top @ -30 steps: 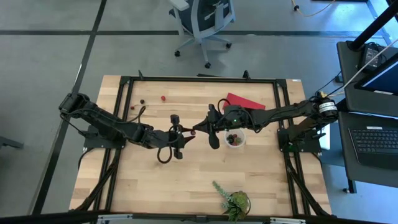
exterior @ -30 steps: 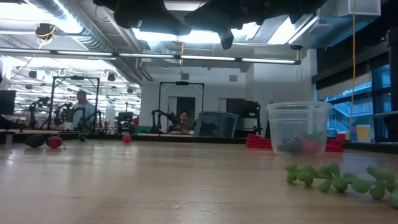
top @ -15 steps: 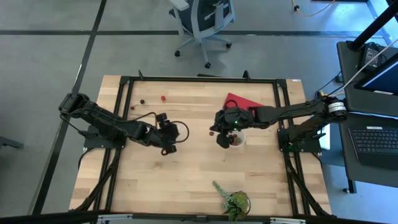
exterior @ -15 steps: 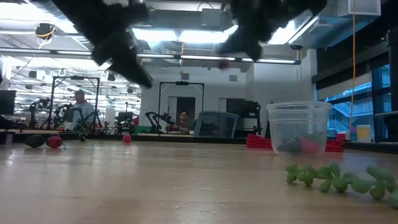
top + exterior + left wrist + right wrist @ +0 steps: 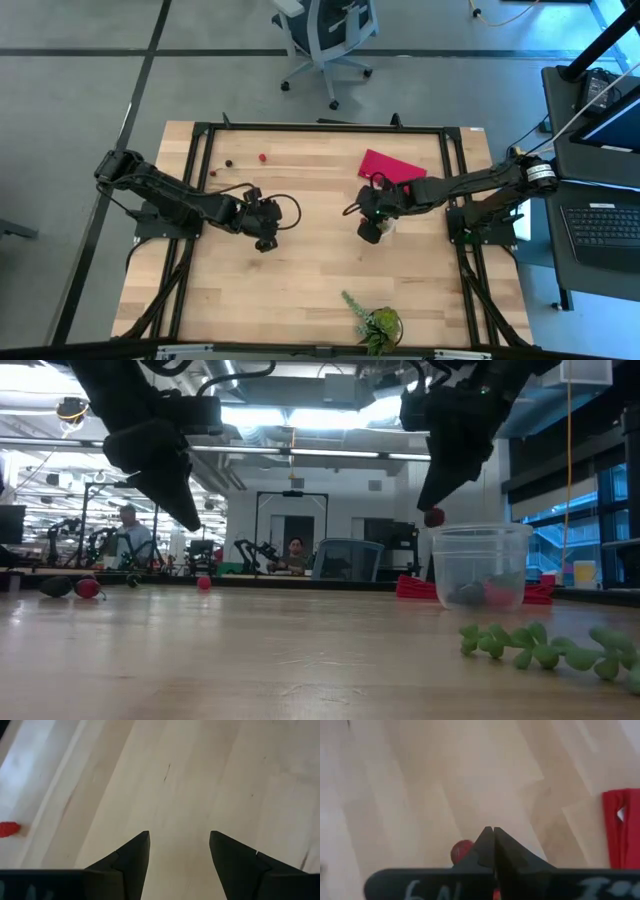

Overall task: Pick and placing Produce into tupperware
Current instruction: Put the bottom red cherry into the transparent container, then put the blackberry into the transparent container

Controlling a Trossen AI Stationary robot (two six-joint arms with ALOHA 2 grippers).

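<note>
Berry (image 5: 434, 517) at right end effector (image 5: 432, 510) tip

The left gripper (image 5: 264, 243) now sits back over bare wood left of the table's middle, away from the meeting point it shared with the other arm a second ago; its fingers (image 5: 131, 857) stand apart with nothing between them. The right gripper (image 5: 434, 512) has swung over to the tupperware (image 5: 480, 565), its tips pressed together with a small red fruit (image 5: 434, 517) at them, beside the rim.
</note>
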